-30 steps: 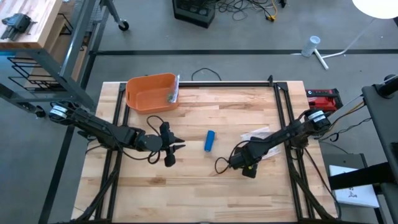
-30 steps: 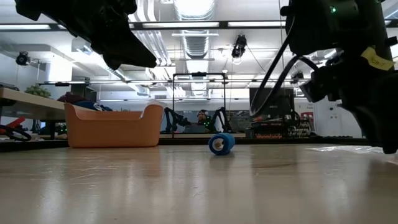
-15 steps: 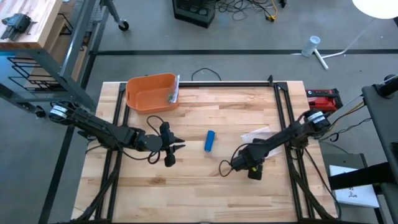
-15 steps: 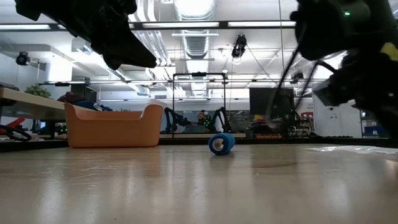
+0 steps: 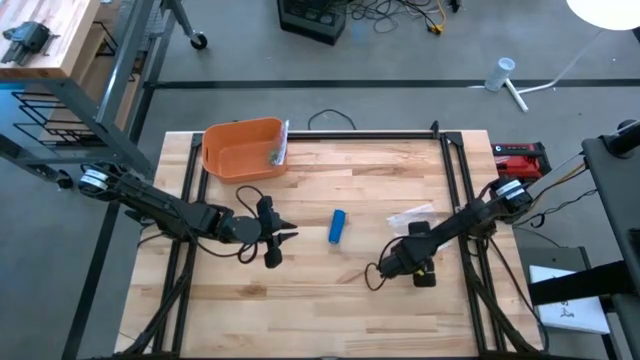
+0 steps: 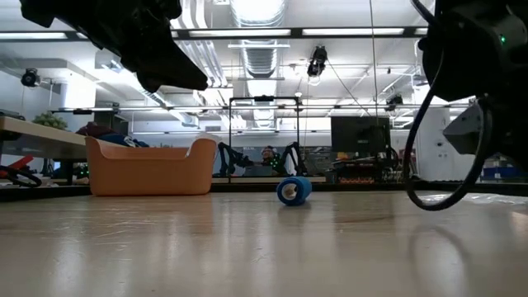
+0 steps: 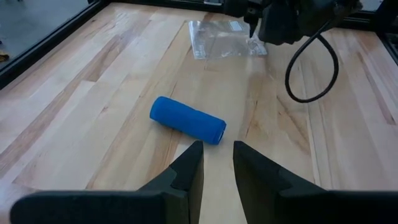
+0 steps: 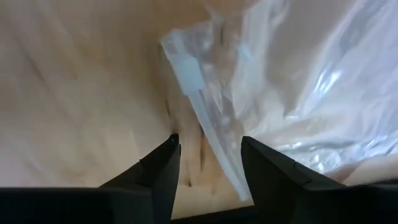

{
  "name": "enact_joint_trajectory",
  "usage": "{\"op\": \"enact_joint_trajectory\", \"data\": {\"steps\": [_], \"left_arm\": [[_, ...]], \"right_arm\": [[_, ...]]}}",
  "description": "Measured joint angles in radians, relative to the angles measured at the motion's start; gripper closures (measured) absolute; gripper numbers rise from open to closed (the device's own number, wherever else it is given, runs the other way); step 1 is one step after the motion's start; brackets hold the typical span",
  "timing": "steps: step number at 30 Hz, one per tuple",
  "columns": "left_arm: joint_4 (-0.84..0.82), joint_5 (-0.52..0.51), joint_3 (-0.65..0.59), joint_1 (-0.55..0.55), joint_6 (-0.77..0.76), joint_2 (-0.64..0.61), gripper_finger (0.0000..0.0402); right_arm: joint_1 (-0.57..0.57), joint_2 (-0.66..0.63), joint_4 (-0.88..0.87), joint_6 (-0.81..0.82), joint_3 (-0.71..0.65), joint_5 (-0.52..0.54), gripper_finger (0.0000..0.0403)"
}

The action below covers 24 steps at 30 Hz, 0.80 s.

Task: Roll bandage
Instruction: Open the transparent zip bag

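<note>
The right gripper (image 5: pixel 400 262), fingers apart and empty, has drawn back from the roll (image 5: pixel 338 226) at mid-table, which looks finished, while the left gripper (image 5: pixel 283 237), narrowly parted, waits beside it.

bandage roll (image 5: pixel 338 226): blue | bin (image 5: pixel 243 148): orange | wrapper (image 5: pixel 411 216): clear

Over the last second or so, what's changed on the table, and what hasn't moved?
The right end effector has drawn a little to the right, away from the blue bandage roll. Its fingers are open and empty, with the clear plastic bag just ahead of them. Unchanged: the left end effector, the roll, the bag and the orange bin.
</note>
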Motion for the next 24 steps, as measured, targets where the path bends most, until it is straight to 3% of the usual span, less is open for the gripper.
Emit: {"op": "enact_joint_trajectory", "data": {"steps": [9,16,20,24], "left_arm": [[0.006,-0.001,0.000,0.000,0.011,0.000,0.0324],[0.014,-0.002,0.000,0.000,0.034,0.000,0.0324],[0.048,-0.002,0.000,0.000,0.067,0.000,0.0324],[0.104,0.002,0.000,0.000,0.109,0.000,0.0324]], "right_arm": [[-0.021,0.000,0.047,-0.216,0.003,0.015,0.0288],[-0.046,0.001,0.069,-0.297,0.010,0.001,0.0346],[-0.070,0.002,0.136,-0.294,0.057,0.016,0.0391],[-0.078,0.002,0.183,-0.294,0.170,0.055,0.0397]]}}
